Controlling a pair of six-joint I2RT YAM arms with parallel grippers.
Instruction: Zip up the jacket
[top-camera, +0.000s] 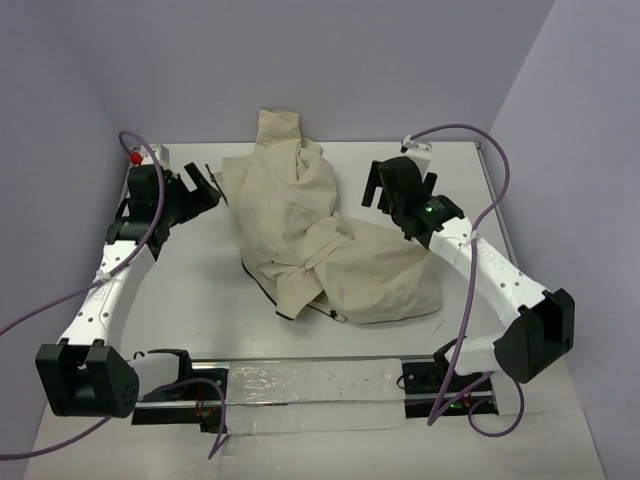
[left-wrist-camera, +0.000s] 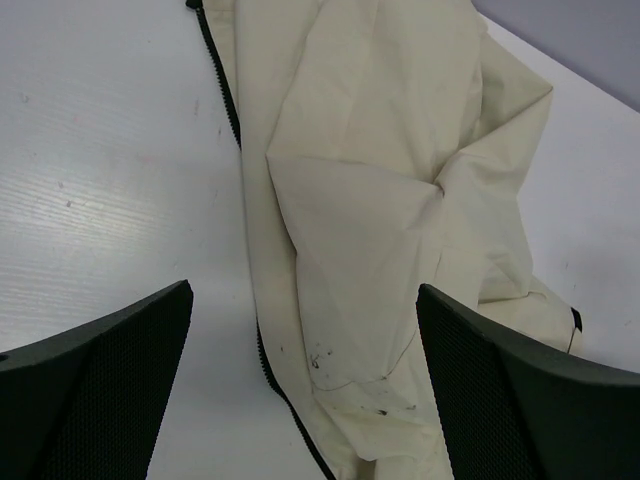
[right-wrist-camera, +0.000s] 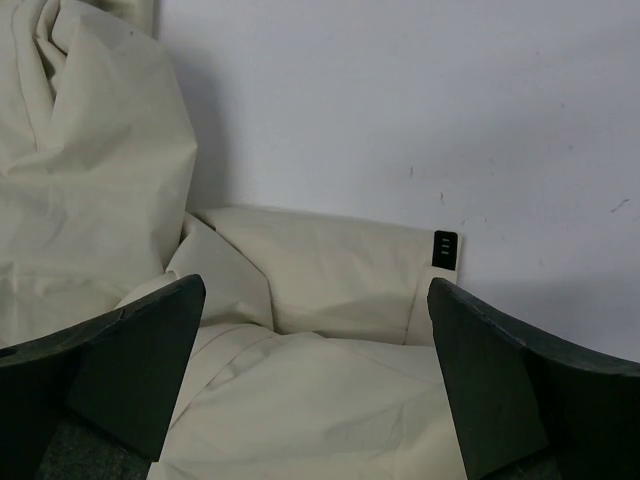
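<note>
The cream jacket (top-camera: 318, 240) lies crumpled in the middle of the white table, one part stretching to the far side. In the left wrist view its fabric (left-wrist-camera: 380, 220) shows a black zipper edge (left-wrist-camera: 228, 100) running down its left side. My left gripper (top-camera: 205, 187) is open just left of the jacket's upper left edge, and holds nothing (left-wrist-camera: 305, 390). My right gripper (top-camera: 385, 192) is open over the jacket's right side, holding nothing (right-wrist-camera: 315, 390). A cuff with a small black tab (right-wrist-camera: 444, 248) lies in front of it.
The white table (top-camera: 200, 290) ends at purple walls on the left, far and right sides. A rail with a clear plastic strip (top-camera: 310, 393) runs along the near edge between the arm bases. Purple cables (top-camera: 480, 150) loop from both arms.
</note>
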